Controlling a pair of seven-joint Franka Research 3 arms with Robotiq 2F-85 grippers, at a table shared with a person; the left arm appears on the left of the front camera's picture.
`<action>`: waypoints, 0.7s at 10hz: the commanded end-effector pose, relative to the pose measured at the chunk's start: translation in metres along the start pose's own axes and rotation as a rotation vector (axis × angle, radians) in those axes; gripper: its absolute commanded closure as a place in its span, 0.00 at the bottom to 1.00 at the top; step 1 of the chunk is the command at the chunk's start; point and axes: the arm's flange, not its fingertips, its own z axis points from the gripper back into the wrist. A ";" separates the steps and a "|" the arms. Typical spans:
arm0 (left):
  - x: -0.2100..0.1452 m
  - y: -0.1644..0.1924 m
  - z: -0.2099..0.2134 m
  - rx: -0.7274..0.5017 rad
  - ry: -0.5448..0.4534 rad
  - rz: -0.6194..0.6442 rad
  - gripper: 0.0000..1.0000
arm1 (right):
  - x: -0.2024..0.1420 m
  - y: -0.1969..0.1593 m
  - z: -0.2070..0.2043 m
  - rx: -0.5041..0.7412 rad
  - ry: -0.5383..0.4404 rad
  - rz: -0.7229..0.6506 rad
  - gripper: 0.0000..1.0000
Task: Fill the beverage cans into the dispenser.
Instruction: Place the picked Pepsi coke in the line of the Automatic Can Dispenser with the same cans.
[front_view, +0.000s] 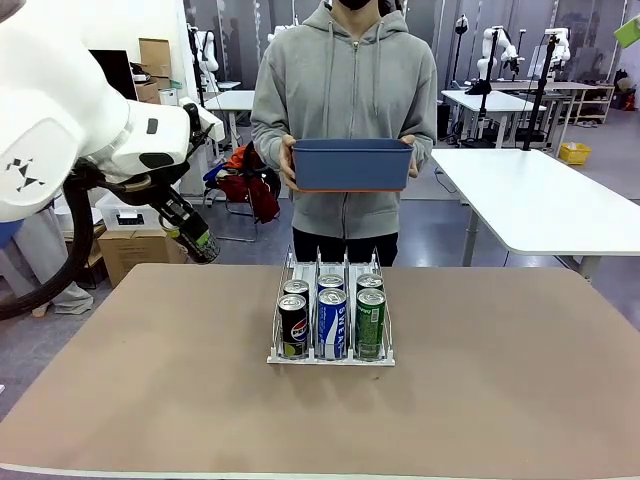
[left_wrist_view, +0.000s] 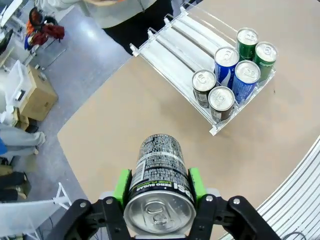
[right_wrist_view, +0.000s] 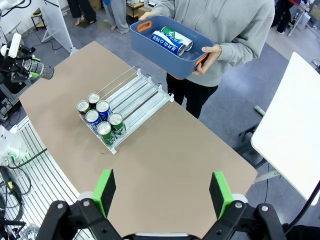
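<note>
L arm: left gripper (left_wrist_view: 160, 184) is clamped on a black can (left_wrist_view: 159, 162), green pads (left_wrist_view: 121, 186) pressed to its sides just under the top rim. Can is slim & tall, black body w/ a block of small white print, bigger white letters near the rim, silver top w/ pull tab facing the wrist cam, base pointing away toward the table (front_view: 150, 400). In front view the gripper + can hang in the air to the robot's left of the dispenser (front_view: 330, 357), higher than it and well apart.

Dispenser: clear 3-lane rack w/ thin upright dividers and a white base. Six cans stand in it, two per lane, all packed at the end nearest the robot. The end toward the person (front_view: 345, 90) is just rails.
- Left lane: two black Pepsi cans (front_view: 293, 326).
- Mid lane: two blue-white Pocari cans (front_view: 331, 322).
- Right lane: two green cans (front_view: 370, 322).

All are upright, silver tops up, and each pair sits one right behind the other.

R arm: right gripper (right_wrist_view: 162, 192) is spread wide, nothing between its pads, high over the table on the dispenser's green-lane side, well apart.

The person stands beyond the dispenser's far end, holding a blue bin (front_view: 352, 165) above it, a hand (right_wrist_view: 212, 52) on each end. Orange shows at the bin's grips. Right wrist view: two more cans lie on their sides in the bin, a blue-white one (right_wrist_view: 167, 42) and a green one (right_wrist_view: 181, 39), touching.
</note>
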 end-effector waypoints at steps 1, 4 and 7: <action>0.006 -0.023 -0.021 0.065 0.104 0.121 0.42 | -0.001 0.000 0.000 0.007 0.002 -0.001 0.00; -0.008 -0.068 -0.039 -0.013 0.092 0.102 0.42 | -0.001 0.000 0.000 0.007 0.002 -0.001 0.00; -0.010 -0.099 -0.063 -0.128 0.043 0.099 0.42 | -0.001 0.000 0.000 0.007 0.002 -0.001 0.00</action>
